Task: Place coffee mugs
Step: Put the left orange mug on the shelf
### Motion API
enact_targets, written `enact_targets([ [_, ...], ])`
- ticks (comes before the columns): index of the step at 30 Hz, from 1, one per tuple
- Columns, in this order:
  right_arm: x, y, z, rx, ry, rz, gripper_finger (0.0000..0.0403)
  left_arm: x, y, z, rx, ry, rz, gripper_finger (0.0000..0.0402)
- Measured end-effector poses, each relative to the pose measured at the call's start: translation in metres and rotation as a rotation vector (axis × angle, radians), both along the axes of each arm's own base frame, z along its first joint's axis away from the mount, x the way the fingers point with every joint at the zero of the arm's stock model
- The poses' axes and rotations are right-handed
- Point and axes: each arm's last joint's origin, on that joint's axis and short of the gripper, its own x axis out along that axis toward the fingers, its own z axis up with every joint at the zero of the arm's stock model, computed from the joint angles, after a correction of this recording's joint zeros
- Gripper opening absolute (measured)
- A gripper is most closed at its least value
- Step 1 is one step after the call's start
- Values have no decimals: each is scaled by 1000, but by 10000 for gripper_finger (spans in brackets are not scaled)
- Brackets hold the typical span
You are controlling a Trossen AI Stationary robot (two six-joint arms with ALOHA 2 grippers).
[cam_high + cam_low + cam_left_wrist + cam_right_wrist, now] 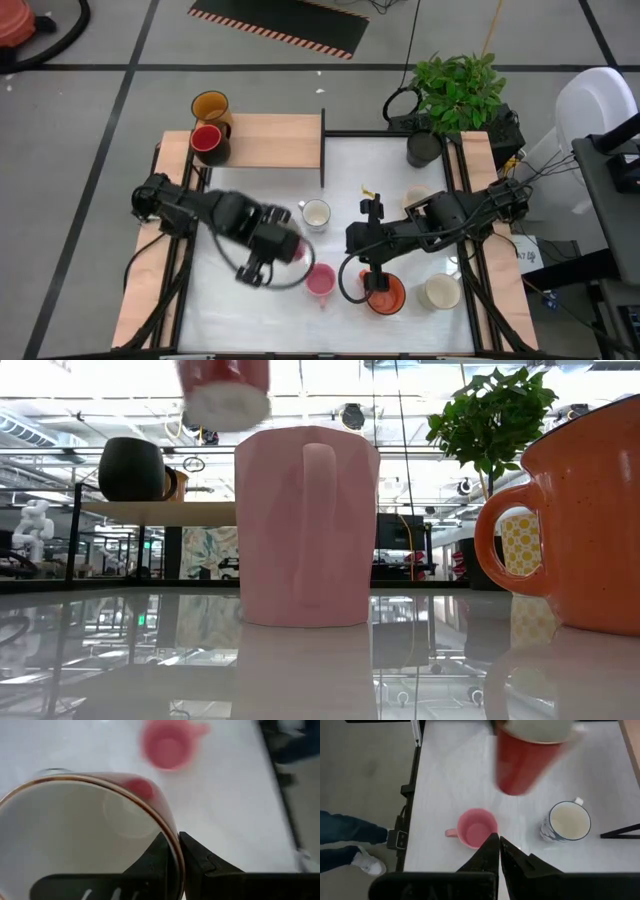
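Left tool (177, 857): pinching the rim of a red mug (525, 762), lifted above the table (250, 300).
Right tool (498, 851): pressed together, empty, high over the middle of the table.
Nearby: pink mug (320, 281), orange mug (385, 293), cream mug (316, 214).
Rear shelf (275, 140): two more mugs (210, 125).

White table (260, 300), wooden shelf (270, 140) at far side. Stood directly on table: pink mug (320, 281) near shelf-opposite edge; orange mug (385, 293) just beside; white mug (316, 214) nearer shelf; cream mug (440, 292); dark pot (424, 149).
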Motion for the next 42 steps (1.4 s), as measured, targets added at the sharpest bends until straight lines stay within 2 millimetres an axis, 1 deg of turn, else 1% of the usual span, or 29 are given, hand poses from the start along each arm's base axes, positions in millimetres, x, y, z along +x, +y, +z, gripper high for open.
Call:
enact_targets([
  [6,2,-7,-1,22,10,-54,0,12,51,12,90,-68,33,25],
  [11,4,-15,-1,54,19,-120,0,16,97,19,166,-92,56,25],
  [18,8,-26,-1,63,-6,-266,0,6,152,26,241,-95,100,25],
  [21,9,-29,0,75,-17,-326,0,0,173,29,281,-93,81,25],
  [27,11,-32,0,136,-31,-400,0,-10,207,29,336,-60,84,25],
  [34,12,-33,2,157,-71,-461,0,-17,240,33,496,-45,114,25],
  [42,14,-38,3,117,-104,-503,0,-32,265,31,493,7,199,25],
])
